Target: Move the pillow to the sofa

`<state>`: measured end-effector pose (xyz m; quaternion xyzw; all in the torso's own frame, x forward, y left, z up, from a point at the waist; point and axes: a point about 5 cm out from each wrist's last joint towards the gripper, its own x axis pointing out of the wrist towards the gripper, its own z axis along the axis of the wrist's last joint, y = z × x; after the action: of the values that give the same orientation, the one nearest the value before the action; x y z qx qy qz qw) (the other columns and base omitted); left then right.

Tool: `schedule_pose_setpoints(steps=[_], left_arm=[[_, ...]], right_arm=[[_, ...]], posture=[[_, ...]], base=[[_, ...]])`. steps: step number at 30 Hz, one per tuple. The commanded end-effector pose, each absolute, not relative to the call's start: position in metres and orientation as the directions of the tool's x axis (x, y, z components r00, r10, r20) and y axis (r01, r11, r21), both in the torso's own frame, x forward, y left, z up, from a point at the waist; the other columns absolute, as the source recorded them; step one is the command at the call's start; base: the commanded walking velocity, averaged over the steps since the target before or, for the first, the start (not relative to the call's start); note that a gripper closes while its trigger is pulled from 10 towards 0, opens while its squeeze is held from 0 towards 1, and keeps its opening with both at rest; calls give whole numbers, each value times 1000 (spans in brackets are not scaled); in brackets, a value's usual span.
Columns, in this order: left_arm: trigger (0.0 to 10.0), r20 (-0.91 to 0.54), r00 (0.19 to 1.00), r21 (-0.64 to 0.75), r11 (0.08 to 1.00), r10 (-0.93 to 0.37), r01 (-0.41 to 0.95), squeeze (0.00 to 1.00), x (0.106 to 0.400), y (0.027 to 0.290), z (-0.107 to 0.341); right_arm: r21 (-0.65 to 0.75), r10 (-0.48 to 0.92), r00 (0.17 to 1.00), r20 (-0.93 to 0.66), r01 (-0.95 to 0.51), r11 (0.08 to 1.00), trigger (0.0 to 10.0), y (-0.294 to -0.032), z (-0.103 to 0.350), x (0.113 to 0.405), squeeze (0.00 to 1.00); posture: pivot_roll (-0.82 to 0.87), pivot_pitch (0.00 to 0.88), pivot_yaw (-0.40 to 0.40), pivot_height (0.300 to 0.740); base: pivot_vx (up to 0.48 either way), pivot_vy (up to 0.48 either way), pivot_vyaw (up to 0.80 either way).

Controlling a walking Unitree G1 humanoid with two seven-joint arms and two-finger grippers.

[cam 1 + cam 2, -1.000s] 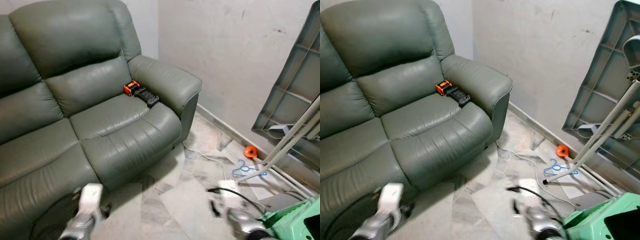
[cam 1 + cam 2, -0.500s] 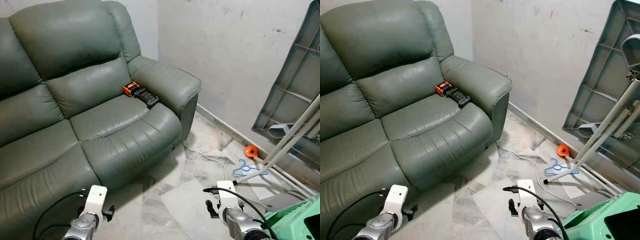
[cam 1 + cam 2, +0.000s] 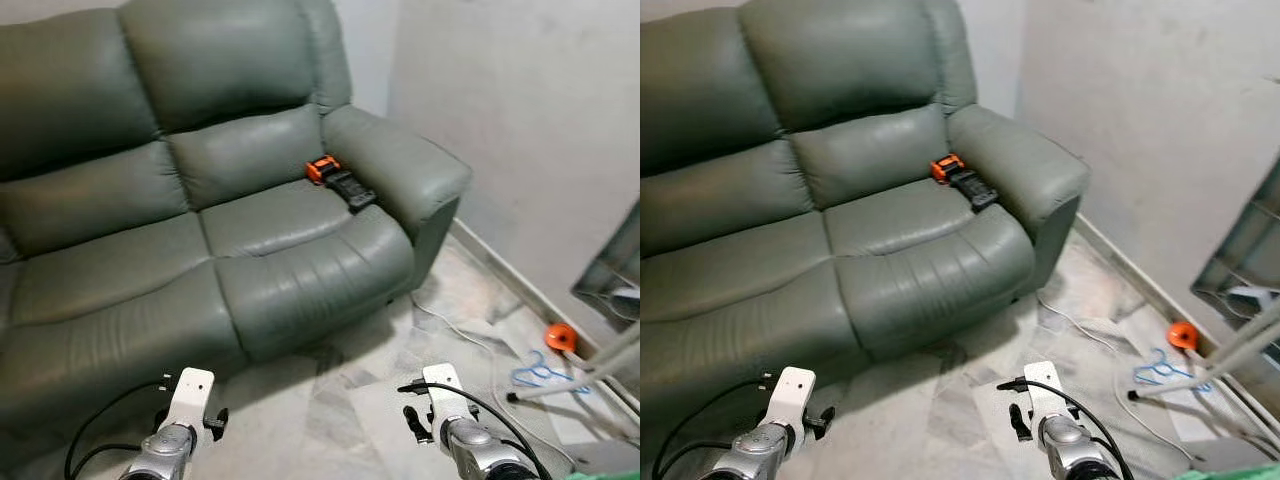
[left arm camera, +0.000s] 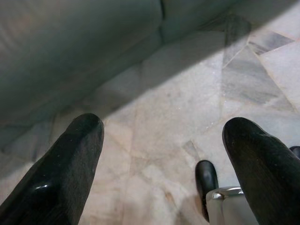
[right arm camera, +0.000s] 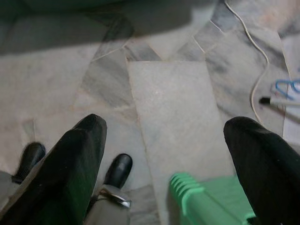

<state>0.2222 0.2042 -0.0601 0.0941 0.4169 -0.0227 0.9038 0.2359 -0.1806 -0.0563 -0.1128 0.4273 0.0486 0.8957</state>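
A grey-green leather sofa stands against the wall ahead and to my left, its seats bare apart from an orange and black tool beside the right armrest. Both arms hang low over the marble floor in front of it, left arm and right arm. In the left wrist view my left gripper is open over floor tiles at the sofa's base. In the right wrist view my right gripper is open too, with nothing between its fingers.
A white cable trails across the floor right of the sofa. Further right lie an orange object, a blue hanger and a slanted white pole. A green plastic thing sits under my right gripper.
The camera has turned left, so the sofa now sits more central and the grey panel at the right has mostly slid out of the picture. Both arms hang as they did half a second ago.
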Motion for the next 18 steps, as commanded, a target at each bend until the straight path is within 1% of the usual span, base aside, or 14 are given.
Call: schedule_pose_setpoints(steps=[1, 5, 10, 14, 15, 18], left_arm=[[10000, -768, 638, 162, 980, 51, 116, 0, 218, 208, -62], [10000, -771, 634, 170, 979, 60, 114, 0, 217, 209, -62], [10000, -768, 635, 168, 983, 84, 74, 0, 217, 213, -62], [10000, -757, 645, 180, 982, 106, 50, 0, 219, 216, -60], [10000, -752, 652, 157, 987, 97, 35, 0, 220, 217, -59], [10000, -741, 665, 156, 987, 96, 31, 0, 222, 217, -58]], right_arm=[[-182, -13, 633, -774, -202, 962, 10000, -180, -56, 237, 0], [-175, -6, 630, -777, -207, 963, 10000, -179, -56, 237, 0], [-178, 4, 627, -779, -227, 957, 10000, -178, -56, 236, 0], [-180, 6, 626, -780, -234, 955, 10000, -178, -57, 235, 0], [-182, 8, 626, -780, -240, 954, 10000, -178, -57, 235, 0], [-186, 10, 626, -779, -247, 951, 10000, -178, -57, 235, 0]], posture=[[-20, 0, 43, 740], [-20, 0, 44, 740], [-21, 0, 44, 740], [-19, 0, 41, 740], [-20, 0, 41, 740], [-19, 0, 38, 740]], base=[[0, 0, 800], [0, 0, 800], [0, 0, 800], [0, 0, 800], [0, 0, 800], [0, 0, 800]])
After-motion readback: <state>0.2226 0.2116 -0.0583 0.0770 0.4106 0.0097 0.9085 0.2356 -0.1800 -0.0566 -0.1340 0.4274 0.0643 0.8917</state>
